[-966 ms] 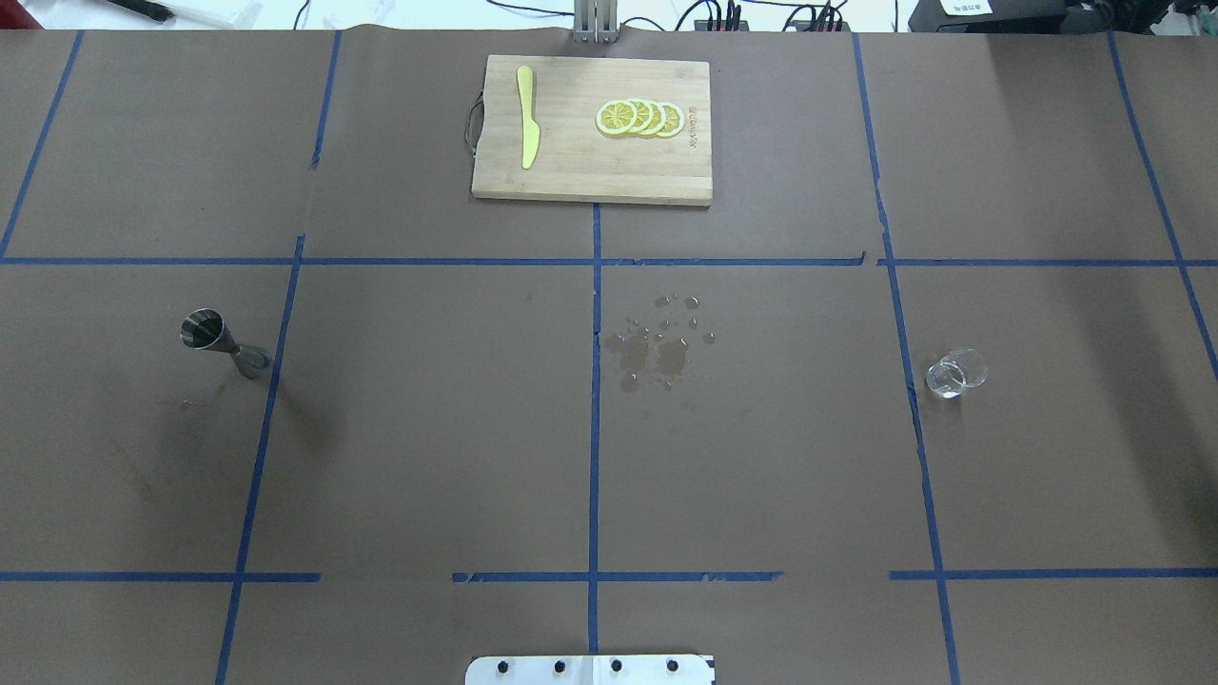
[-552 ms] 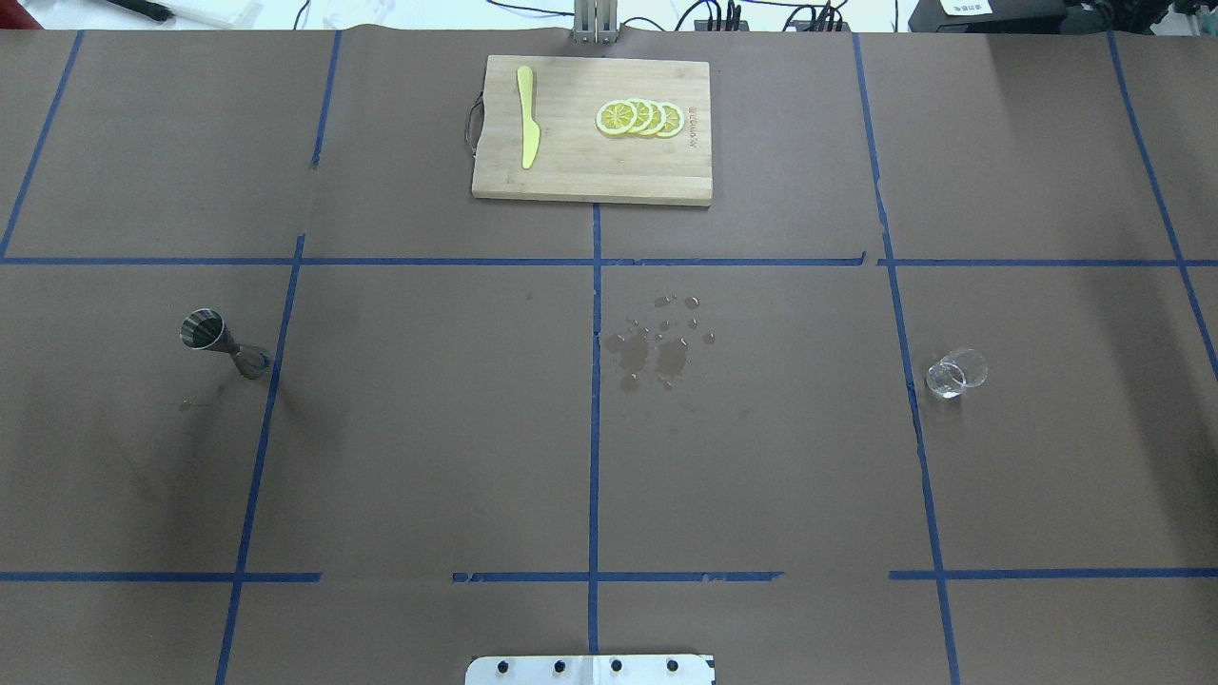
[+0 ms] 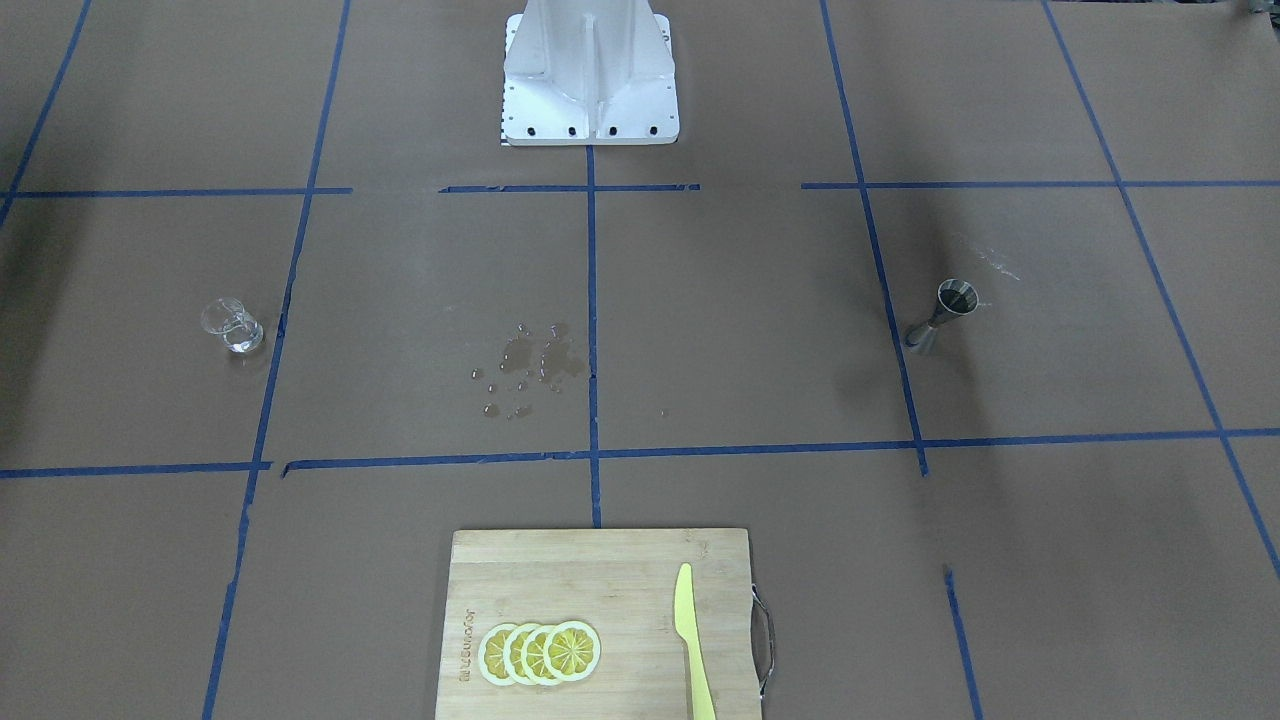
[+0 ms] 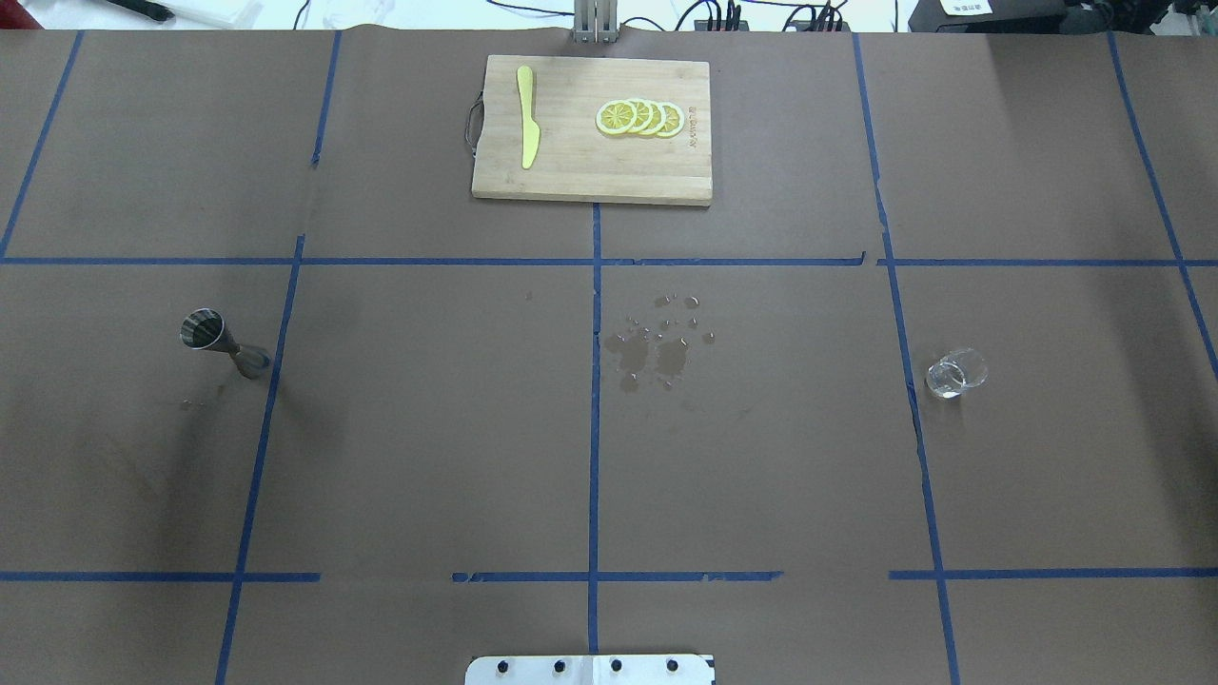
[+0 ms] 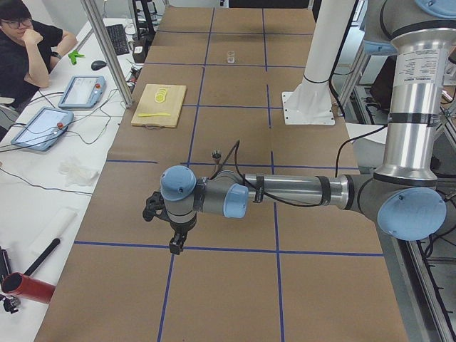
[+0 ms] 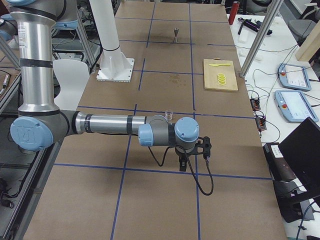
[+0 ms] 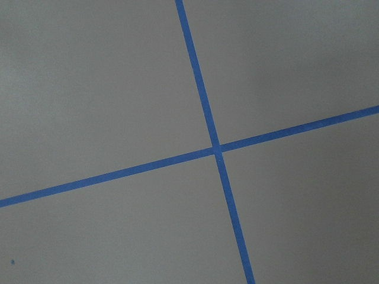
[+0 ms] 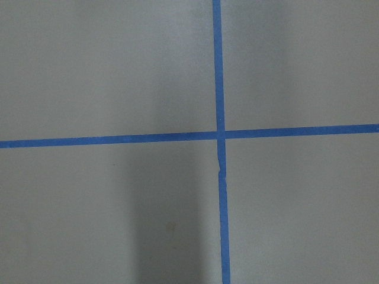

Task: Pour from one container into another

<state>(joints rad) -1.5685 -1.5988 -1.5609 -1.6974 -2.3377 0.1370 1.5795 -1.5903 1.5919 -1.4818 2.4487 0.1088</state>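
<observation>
The small clear glass cup (image 4: 956, 373) stands upright on the right of the brown table; it also shows in the front view (image 3: 232, 326) and beside the near arm in the right view (image 6: 169, 114). The grey metal jigger (image 4: 221, 344) stands upright on the left, on a blue tape line (image 3: 940, 316). My left gripper (image 5: 174, 242) hangs over the table well short of the jigger (image 5: 216, 154). My right gripper (image 6: 183, 164) hangs well away from the cup. Both appear only in the side views, and both are open. Both wrist views hold only tape crossings.
A wooden cutting board (image 4: 590, 171) with lemon slices (image 4: 639, 118) and a yellow knife (image 4: 526, 128) lies at the far middle. Spilled drops (image 4: 657, 347) wet the centre. A seated person (image 5: 25, 50) and tablets are beside the table's far side.
The cup, the jigger and the board have not moved. A faint shadow on the table's left has drifted toward the near edge.
</observation>
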